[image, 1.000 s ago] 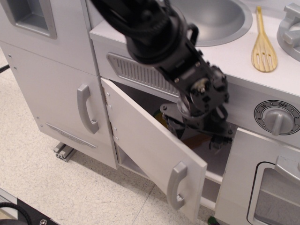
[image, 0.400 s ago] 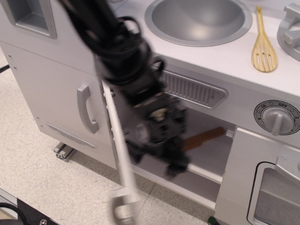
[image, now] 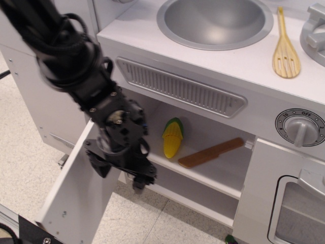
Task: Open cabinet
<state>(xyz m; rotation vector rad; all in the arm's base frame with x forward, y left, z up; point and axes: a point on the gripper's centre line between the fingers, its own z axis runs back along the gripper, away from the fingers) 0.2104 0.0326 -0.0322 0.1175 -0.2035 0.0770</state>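
The cabinet (image: 203,175) under the sink stands open. Its wide white door (image: 76,198) is swung far out to the left, inner face showing, and its handle is hidden behind it. The white shelf (image: 223,179) inside carries a toy corn cob (image: 172,138) and a brown wooden knife (image: 210,152). My black gripper (image: 119,172) hangs in front of the opening's left side, just right of the door's inner face. Its fingers (image: 141,179) are spread apart with nothing between them.
On the counter are a grey sink bowl (image: 216,20) and a wooden slotted spoon (image: 286,46). A grey vent panel (image: 180,86) sits above the opening. A dial knob (image: 300,127) and the oven door (image: 299,208) are at the right. My arm hides part of the closed door at the left.
The door swung from partly open to fully open toward the left. My gripper moved from inside the compartment out and to the left, uncovering the corn and the knife.
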